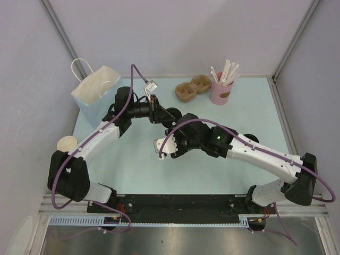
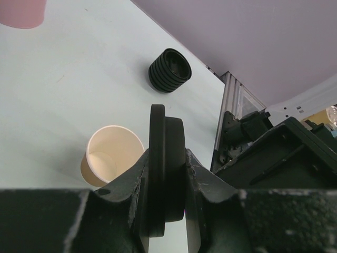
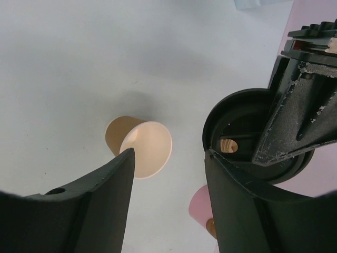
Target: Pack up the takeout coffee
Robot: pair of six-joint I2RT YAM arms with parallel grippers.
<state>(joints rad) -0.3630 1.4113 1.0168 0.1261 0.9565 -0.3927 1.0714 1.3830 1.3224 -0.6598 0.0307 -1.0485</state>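
Note:
The takeout coffee's tan paper cup point(image 2: 112, 156) stands on the table with its cream inside showing and no lid on it. My left gripper point(image 2: 166, 174) is shut on the round black lid point(image 2: 166, 158), held on edge well above the cup. In the right wrist view the same cup point(image 3: 142, 147) lies beyond my right gripper point(image 3: 168, 152), whose jaws stand apart with nothing between them. The lid point(image 3: 239, 129) hangs at the right there, pinched by the left gripper's fingers point(image 3: 303, 113). In the top view the arms hide the cup.
A pale blue paper bag point(image 1: 98, 91) stands at the back left. A brown cup carrier point(image 1: 193, 88) and a pink cup of white straws point(image 1: 222, 87) sit at the back right. A stack of black lids point(image 2: 169, 70) lies nearby. Another tan cup point(image 1: 67, 143) is at the left edge.

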